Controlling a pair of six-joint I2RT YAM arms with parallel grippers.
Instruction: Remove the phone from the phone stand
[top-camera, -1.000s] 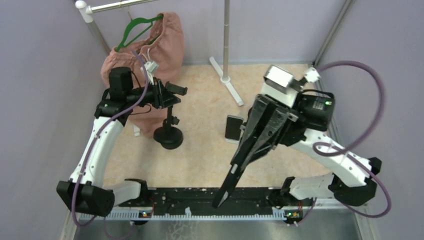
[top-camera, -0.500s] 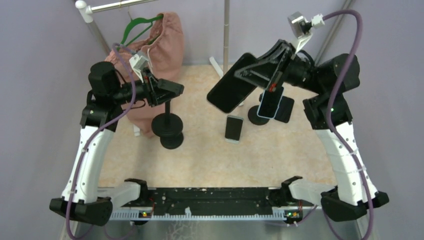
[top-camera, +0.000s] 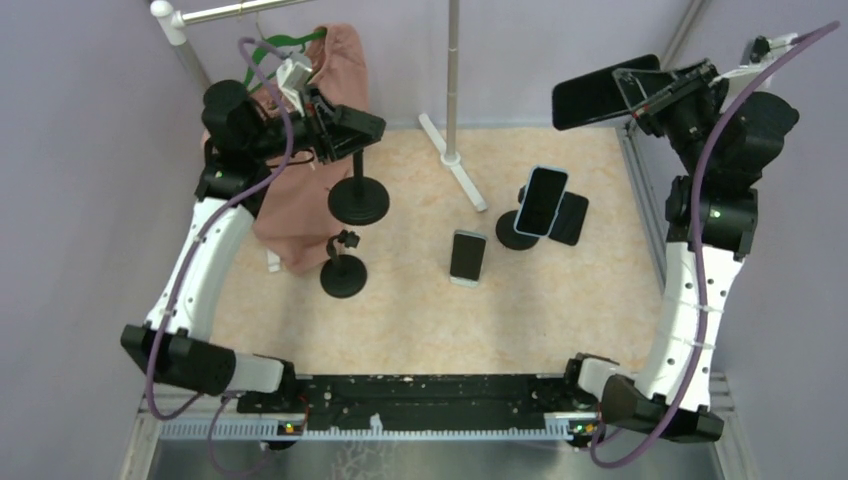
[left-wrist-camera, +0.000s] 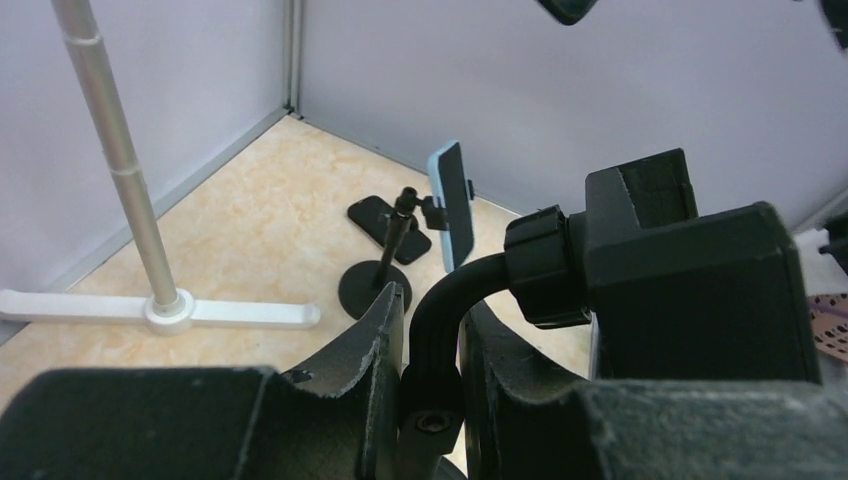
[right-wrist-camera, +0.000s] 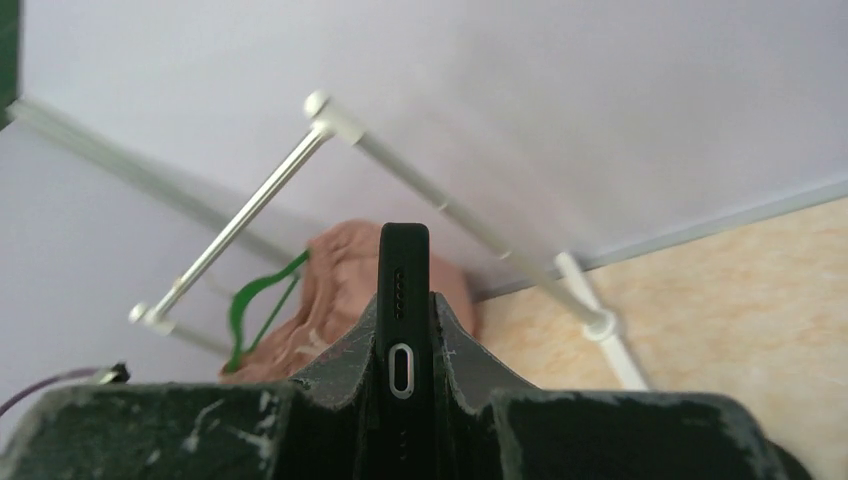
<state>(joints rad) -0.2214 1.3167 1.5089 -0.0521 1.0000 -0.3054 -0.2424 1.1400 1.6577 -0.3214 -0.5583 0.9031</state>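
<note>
My right gripper (top-camera: 640, 95) is shut on a black phone (top-camera: 598, 92) and holds it high at the back right, free of any stand. In the right wrist view the phone (right-wrist-camera: 403, 300) stands edge-on between the fingers, my gripper (right-wrist-camera: 403, 345) closed on it. My left gripper (top-camera: 322, 130) is shut on the neck of a black phone stand (top-camera: 358, 198) and holds it off the table, with its round base hanging. In the left wrist view the curved neck (left-wrist-camera: 440, 315) sits between the fingers and the stand's empty clamp head (left-wrist-camera: 690, 290) is at the right.
A second bare stand (top-camera: 343, 272) is on the table at the left. A blue-edged phone (top-camera: 541, 199) sits on a third stand (top-camera: 515, 232), and another phone (top-camera: 468, 256) lies flat at centre. A pink garment (top-camera: 330, 90) hangs on the white rack (top-camera: 452, 90).
My right arm swung up and to the back right with the black phone. My left arm raised the stand and carried it toward the back; phone and stand are now far apart.
</note>
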